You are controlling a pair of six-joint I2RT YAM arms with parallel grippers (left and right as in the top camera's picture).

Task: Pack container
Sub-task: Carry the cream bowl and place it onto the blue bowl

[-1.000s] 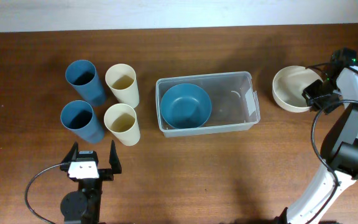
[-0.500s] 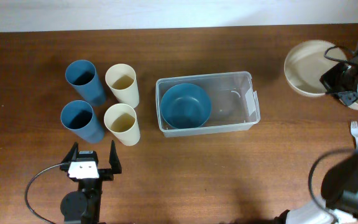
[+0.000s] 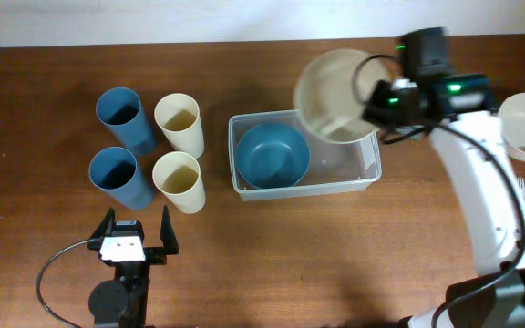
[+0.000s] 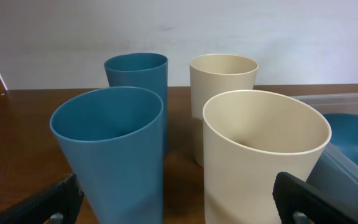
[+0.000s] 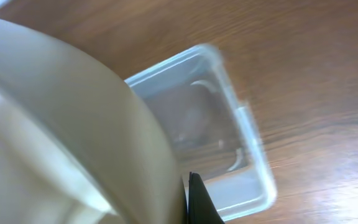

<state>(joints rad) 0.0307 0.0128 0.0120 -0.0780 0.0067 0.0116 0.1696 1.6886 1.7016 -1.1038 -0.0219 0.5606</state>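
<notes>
You're gripping the cream bowl (image 3: 335, 96) in right jaws, hovering above the empty right half of the container (image 3: 303, 189); left jaws are sitting open, far off.

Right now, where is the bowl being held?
Overhead, right of centre: the cream bowl hangs in the right end effector above the right end of the container.
</notes>
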